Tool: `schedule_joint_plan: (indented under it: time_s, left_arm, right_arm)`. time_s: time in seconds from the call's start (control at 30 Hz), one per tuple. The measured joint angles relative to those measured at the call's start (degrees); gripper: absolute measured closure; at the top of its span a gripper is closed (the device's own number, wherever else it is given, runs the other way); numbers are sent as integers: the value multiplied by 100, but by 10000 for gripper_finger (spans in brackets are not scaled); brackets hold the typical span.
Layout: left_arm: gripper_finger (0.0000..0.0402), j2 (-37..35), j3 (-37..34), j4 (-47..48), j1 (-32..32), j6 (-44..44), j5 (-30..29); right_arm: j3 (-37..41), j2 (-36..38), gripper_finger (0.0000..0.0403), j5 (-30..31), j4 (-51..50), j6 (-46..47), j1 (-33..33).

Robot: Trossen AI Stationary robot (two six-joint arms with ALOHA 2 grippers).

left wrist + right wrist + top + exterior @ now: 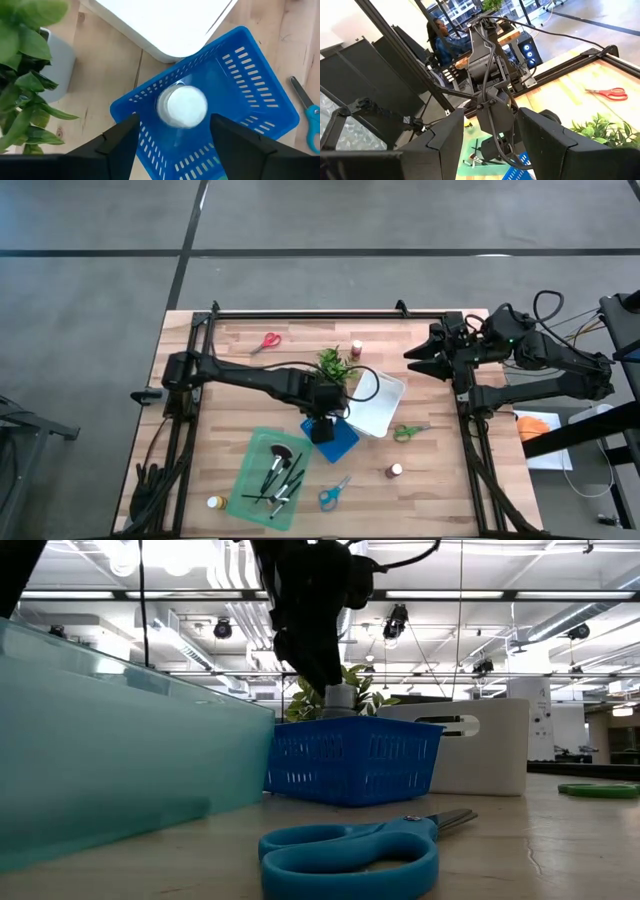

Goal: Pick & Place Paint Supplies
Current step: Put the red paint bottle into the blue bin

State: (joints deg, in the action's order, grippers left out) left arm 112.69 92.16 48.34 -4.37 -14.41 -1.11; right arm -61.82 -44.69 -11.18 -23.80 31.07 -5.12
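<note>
I hold the left gripper (172, 137) over the blue basket (260, 95), jaws wide, with a white-capped bottle (182, 106) dropping free between them into it. Brushes (277, 476) lie in the green tray (246, 476). Left out: red scissors (267, 340), green scissors (407, 431), blue scissors (333, 493), and bottles (396, 470) on the table. The plant (335, 363) and white bin (385, 412) crowd the basket. The right gripper (418, 352) waits high over the right side of the table, jaws apart, empty.

Robotics lab, open ceiling with strip lights (560, 595), hanging cables, computer tower (527, 50), person (442, 42) at workstation
</note>
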Motion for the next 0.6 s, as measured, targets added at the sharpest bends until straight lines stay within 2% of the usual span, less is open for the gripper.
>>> schedule_joint_plan:
  time_s: [0.13, 0.3, 0.37, 0.47, 0.53, 0.6]
  left_arm:
    - [146, -172, 81, 76, 1, 252, 1]
    - [145, -778, 276, 100, 0, 411, 1]
    - [145, -1132, 278, 102, -7, 411, 1]
    - [145, -1760, 210, 120, -65, 387, -19]
    - [144, -2155, 142, 79, -154, 356, -171]
    - [144, -2483, 118, 79, -289, 350, -414]
  right_arm:
    - [0, 7, 217, -110, 0, -31, -1]
    - [0, -4, 217, -612, -229, -111, 40]
    - [0, -4, 217, -880, -777, -137, 116]
    - [7, -24, 217, -1171, -2139, -154, 420]
    - [52, -31, 217, -1226, -2892, -43, 844]
    - [160, -27, 217, -1169, -2978, 409, 1490]
